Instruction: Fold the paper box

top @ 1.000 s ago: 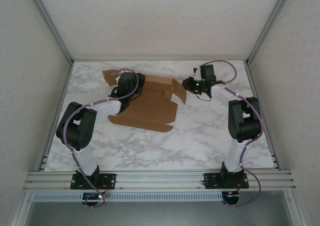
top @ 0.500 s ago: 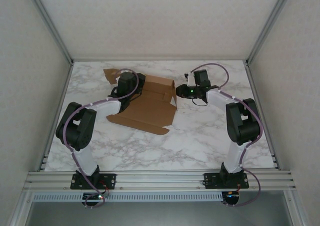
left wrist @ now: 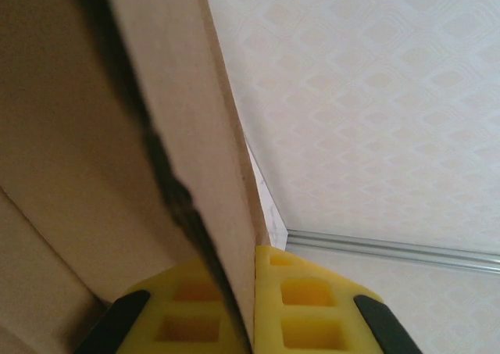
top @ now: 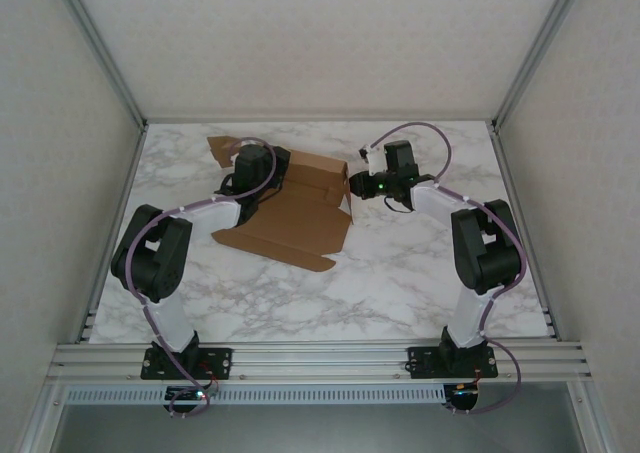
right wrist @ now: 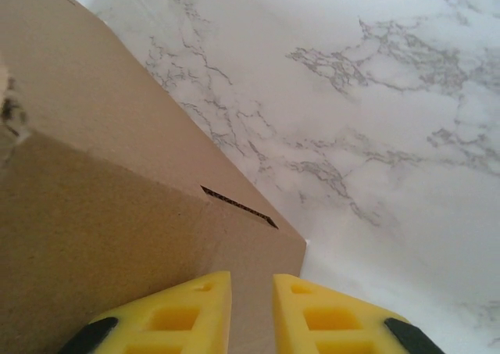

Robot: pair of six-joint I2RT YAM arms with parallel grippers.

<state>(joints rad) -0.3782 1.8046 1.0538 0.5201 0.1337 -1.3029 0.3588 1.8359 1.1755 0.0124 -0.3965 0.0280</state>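
The left end effector [left wrist: 254, 291] is clamping tight on a raised back panel of the paper box [top: 295, 218], with the cardboard edge running up from between its yellow pads [left wrist: 305, 299]. That grip is probably acting as an anchor, holding the box's back wall up and stopping it from sliding on the table [top: 400, 273]. To the right of that end effector, the box's broad base panel is lying flat on the marble.

Further right, the right end effector [right wrist: 251, 307] is meeting the box's right-hand flap [right wrist: 117, 213], which is standing nearly upright just in front of and below its fingertips. Its pads are sitting close together with a narrow slit between them. I cannot tell whether they are nipping the flap or only pushing against it. Judging by the pose, it is working to swing that flap inward toward the left end effector, so that the two walls are meeting at a corner before the lid comes over.
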